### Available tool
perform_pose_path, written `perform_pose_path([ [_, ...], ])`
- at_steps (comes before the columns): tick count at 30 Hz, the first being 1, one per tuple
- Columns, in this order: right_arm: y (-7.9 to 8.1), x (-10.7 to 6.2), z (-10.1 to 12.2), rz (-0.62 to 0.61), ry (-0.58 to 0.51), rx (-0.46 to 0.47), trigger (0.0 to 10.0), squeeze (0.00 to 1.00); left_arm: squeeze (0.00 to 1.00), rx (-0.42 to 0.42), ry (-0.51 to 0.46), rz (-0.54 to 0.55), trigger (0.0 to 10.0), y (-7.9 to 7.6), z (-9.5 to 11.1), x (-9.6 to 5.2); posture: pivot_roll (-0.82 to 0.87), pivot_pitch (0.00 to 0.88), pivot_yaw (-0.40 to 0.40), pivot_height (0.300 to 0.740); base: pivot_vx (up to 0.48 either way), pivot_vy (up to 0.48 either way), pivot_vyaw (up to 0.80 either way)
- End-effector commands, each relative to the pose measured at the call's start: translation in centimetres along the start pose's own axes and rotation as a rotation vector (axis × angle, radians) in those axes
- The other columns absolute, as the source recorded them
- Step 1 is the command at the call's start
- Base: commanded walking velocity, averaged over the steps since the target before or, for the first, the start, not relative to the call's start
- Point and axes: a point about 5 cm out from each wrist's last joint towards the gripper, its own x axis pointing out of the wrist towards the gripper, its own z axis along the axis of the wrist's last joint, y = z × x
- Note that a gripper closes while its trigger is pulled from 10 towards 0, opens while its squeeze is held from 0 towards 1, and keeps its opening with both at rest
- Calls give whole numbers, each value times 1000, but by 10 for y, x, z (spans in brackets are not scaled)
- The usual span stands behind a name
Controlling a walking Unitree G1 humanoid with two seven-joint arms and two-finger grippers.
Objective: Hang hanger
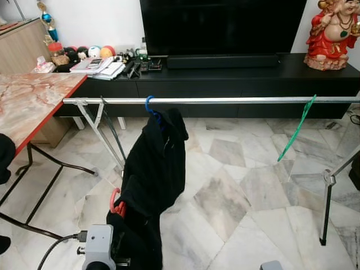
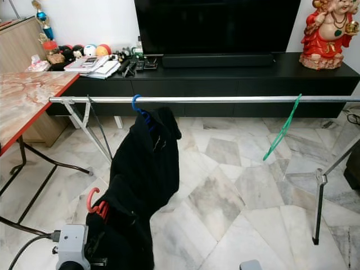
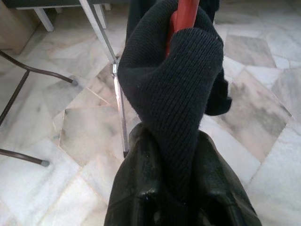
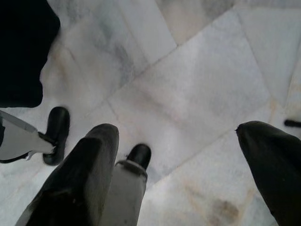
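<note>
Two hangers already sit on the rail (image 1: pixel 225 100), a silver bar running across my head views in front of the black TV cabinet (image 1: pixel 236 84). I note the marble floor (image 1: pixel 236 191) under everything and a red-edged marble table (image 1: pixel 28 101) at far left.

Black garment (image 1: pixel 154 174): hung by a blue hanger (image 1: pixel 149 107) hooked over the rail, left of centre. The black cloth low by my left arm is a second garment. A green hanger (image 1: pixel 295 129) hangs bare on the rail, well to the right of the garment.

Red hanger (image 1: pixel 115 203), the task's thing: its hook pokes out from the second garment, low and well below the rail, just above my left wrist housing. In the left wrist view the red hanger runs straight out ahead of the fingers, wrapped in black knit cloth.

Left gripper (image 3: pixel 181 197): fingers closed in on the cloth-wrapped red hanger, the knit bunched between them; cloth hides the contact itself.

Right gripper (image 4: pixel 183 165): fingers spread wide, nothing between them, pointing down at bare floor. Black rack feet lie beside one finger (image 4: pixel 80 179); a dark edge of cloth sits beyond them.

Small clutter, balls and papers (image 1: pixel 104 66), lies on the cabinet's left end; a red figurine (image 1: pixel 332 34) stands on its right end.
</note>
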Motion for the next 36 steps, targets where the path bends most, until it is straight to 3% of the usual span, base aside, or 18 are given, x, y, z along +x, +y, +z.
perform_pose_path([
  [1, 7, 1, -2, 19, 7, 1, 10000, 0, 0, 4, -20, 21, 10000, 8, 4, 0, 80, 43, 50, 740, 0, 480, 0],
  [18, 7, 1, -2, 21, 8, -2, 10000, 0, 0, 7, -27, 17, 10000, 7, 5, 2, 82, 36, 50, 740, 0, 456, 0],
  [36, 8, 1, -2, 20, 7, 1, 10000, 0, 0, 20, -42, -9, 10000, 2, 8, 0, 82, 43, 51, 740, 0, 0, 0],
])
